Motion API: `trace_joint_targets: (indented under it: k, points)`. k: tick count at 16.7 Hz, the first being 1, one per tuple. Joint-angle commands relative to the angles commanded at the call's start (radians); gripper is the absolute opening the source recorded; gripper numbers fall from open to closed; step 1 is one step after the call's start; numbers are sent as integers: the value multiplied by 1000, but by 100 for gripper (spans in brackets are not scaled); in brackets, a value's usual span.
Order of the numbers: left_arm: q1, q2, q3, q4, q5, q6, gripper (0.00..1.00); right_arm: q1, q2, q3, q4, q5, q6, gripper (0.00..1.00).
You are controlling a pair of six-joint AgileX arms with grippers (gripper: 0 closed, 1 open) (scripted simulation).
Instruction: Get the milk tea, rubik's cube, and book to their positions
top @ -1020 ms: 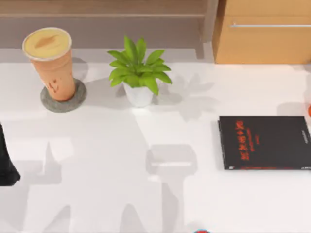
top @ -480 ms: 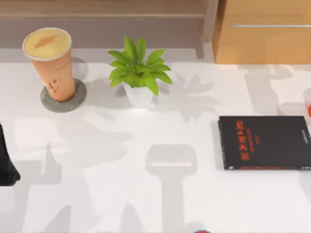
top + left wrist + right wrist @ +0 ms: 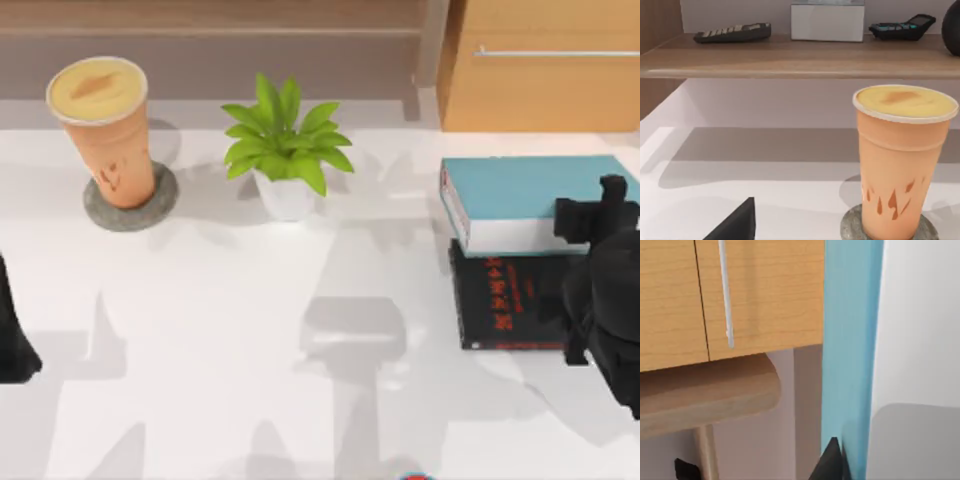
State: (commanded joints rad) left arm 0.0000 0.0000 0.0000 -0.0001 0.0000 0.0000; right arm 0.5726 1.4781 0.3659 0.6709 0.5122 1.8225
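Right claw (image 3: 590, 225) grips the book (image 3: 520, 190) above the black book (image 3: 510, 300).

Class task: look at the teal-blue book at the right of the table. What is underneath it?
In the top view, the book overlaps the far edge of a thin black book with red lettering. The right gripper holds it at its right end, so what lies under that end is hidden.

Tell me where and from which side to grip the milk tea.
Grip the milk tea around its mid-body, coming in level from the front-left, where the left arm waits. It stands upright on a coaster, tapering downward, so the wider upper wall resists slipping; the plant crowds its right.
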Motion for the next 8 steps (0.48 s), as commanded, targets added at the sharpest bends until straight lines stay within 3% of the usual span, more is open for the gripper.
trace_joint_targets:
  k: [3, 8]
  points:
    - [0, 0, 0, 0, 0, 0, 100, 39, 53, -104, -6, 38, 104, 0]
    - [0, 0, 0, 0, 0, 0, 100, 45, 63, -120, -8, 44, 119, 0]
